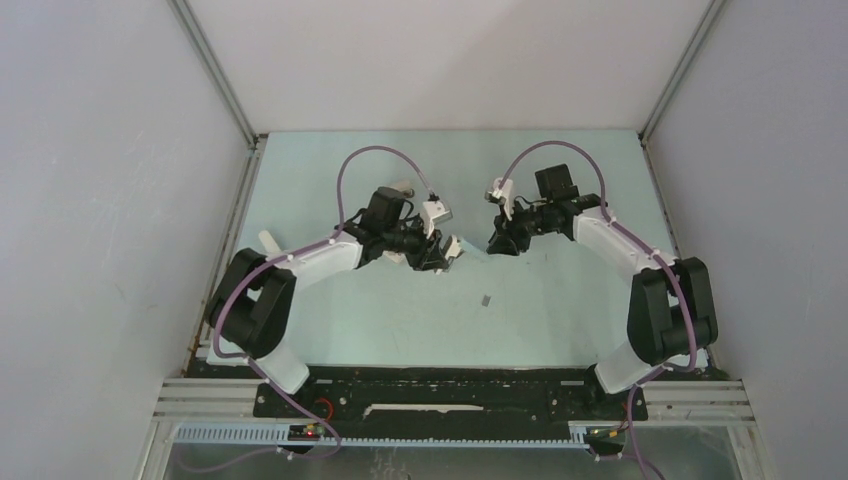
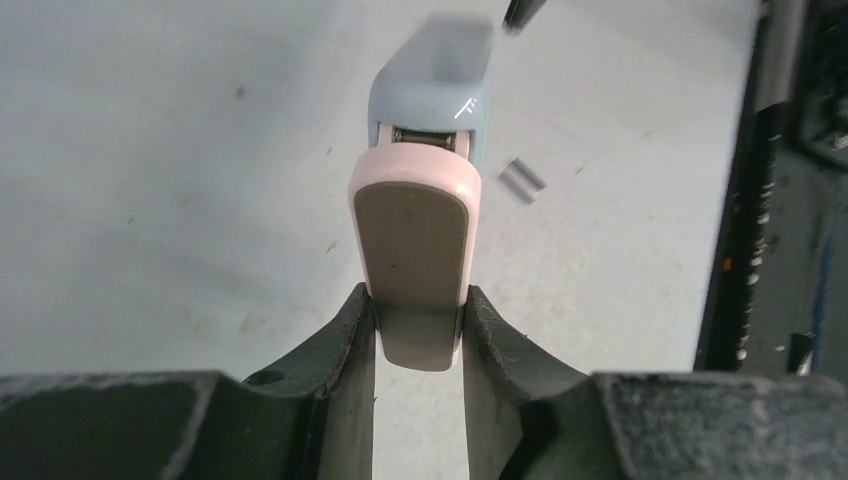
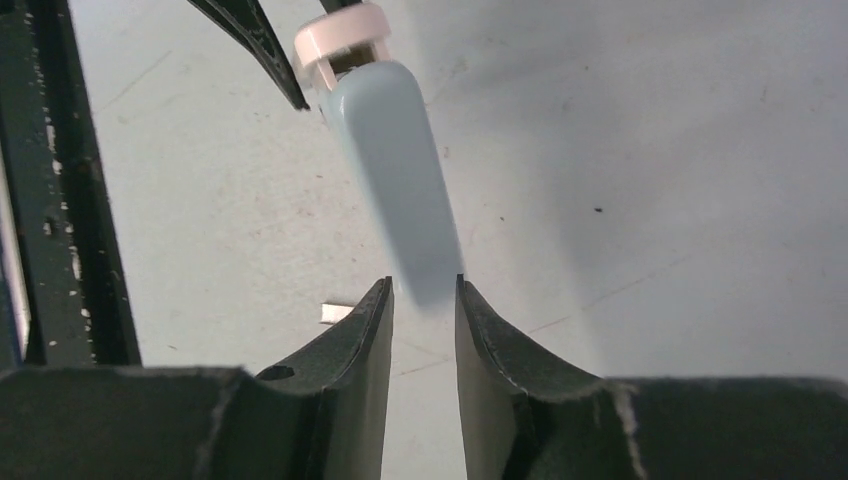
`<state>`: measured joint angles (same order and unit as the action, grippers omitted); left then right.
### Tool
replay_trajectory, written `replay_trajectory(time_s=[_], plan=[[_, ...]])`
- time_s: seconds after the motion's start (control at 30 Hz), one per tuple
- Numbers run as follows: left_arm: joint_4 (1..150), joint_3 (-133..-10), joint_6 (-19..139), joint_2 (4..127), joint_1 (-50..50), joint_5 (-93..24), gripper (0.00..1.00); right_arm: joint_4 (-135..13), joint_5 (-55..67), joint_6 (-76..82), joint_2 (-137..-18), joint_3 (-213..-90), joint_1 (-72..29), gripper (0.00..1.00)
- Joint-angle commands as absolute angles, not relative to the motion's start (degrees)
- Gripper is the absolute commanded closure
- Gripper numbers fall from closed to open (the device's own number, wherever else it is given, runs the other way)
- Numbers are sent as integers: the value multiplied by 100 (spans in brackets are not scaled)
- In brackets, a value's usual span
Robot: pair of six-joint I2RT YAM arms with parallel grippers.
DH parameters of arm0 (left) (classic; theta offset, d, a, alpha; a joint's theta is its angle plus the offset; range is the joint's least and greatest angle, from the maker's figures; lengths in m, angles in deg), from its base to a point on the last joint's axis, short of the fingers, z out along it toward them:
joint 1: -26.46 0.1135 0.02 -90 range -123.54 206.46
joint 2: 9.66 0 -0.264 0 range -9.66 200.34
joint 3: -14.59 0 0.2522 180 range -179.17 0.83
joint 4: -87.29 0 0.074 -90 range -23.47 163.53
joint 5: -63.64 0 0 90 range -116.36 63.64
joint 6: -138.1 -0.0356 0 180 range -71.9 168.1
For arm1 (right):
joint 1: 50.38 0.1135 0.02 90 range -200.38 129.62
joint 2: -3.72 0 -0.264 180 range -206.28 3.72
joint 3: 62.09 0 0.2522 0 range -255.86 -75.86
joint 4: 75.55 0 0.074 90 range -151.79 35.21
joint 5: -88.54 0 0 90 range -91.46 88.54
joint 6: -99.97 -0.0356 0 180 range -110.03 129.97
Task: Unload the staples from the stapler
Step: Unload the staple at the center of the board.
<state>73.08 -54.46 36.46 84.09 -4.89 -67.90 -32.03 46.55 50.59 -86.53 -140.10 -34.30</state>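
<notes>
The stapler (image 2: 415,215) is held off the table between both grippers, fanned apart. My left gripper (image 2: 418,325) is shut on its pinkish-white lower arm; the light-blue lid (image 2: 432,90) points away and is blurred. In the right wrist view the light-blue lid (image 3: 395,170) runs down to my right gripper (image 3: 425,290), whose fingertips close on its blurred tip. A short grey strip of staples (image 2: 522,180) lies on the table beside the stapler and also shows in the right wrist view (image 3: 335,313) and the top view (image 1: 486,298). In the top view the left gripper (image 1: 445,258) and right gripper (image 1: 498,243) face each other.
A black rail (image 2: 740,200) runs along the table's near edge, also in the right wrist view (image 3: 70,200). A small white object (image 1: 400,187) lies behind the left arm and another (image 1: 272,243) at the left wall. Grey walls enclose the table.
</notes>
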Motion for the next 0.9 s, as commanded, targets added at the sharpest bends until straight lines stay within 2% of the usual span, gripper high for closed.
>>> replay_trajectory(time_s=[0.0, 0.2, 0.33, 0.37, 0.4, 0.53, 0.57, 0.6, 0.7, 0.87], plan=[[6186, -6037, 2939, 8377, -531, -5908, 100, -3464, 4412, 5314, -8726, -14148, -3546, 100], [5432, -6698, 2914, 8815, -787, -5306, 100, -3477, 4219, 5350, -8975, -14244, -3361, 100], [5406, -6773, 3057, 8834, -790, -5124, 100, -3353, 4589, 5272, -8905, -14249, -3403, 100], [5425, -6754, 3070, 8780, -789, -5179, 100, -3294, 4812, 5261, -8850, -14248, -3444, 94], [5466, -6717, 3070, 8701, -790, -5241, 100, -3183, 5063, 5323, -8788, -14253, -3496, 83], [5689, -6440, 2943, 8240, -848, -5487, 100, -2759, 5905, 5998, -8585, -14251, -3623, 33], [5743, -6337, 2856, 8131, -878, -5533, 100, -2658, 6137, 6209, -8578, -14251, -3650, 16], [5819, -6243, 2803, 7992, -911, -5552, 100, -2550, 6390, 6461, -8593, -14247, -3671, 2], [5986, -6014, 2681, 7778, -1009, -5592, 100, -1991, 6899, 7586, -8736, -14248, -3682, 0], [6132, -5815, 2607, 7523, -1132, -5674, 100, -2426, 6501, 7440, -8898, -14252, -3413, 0]])
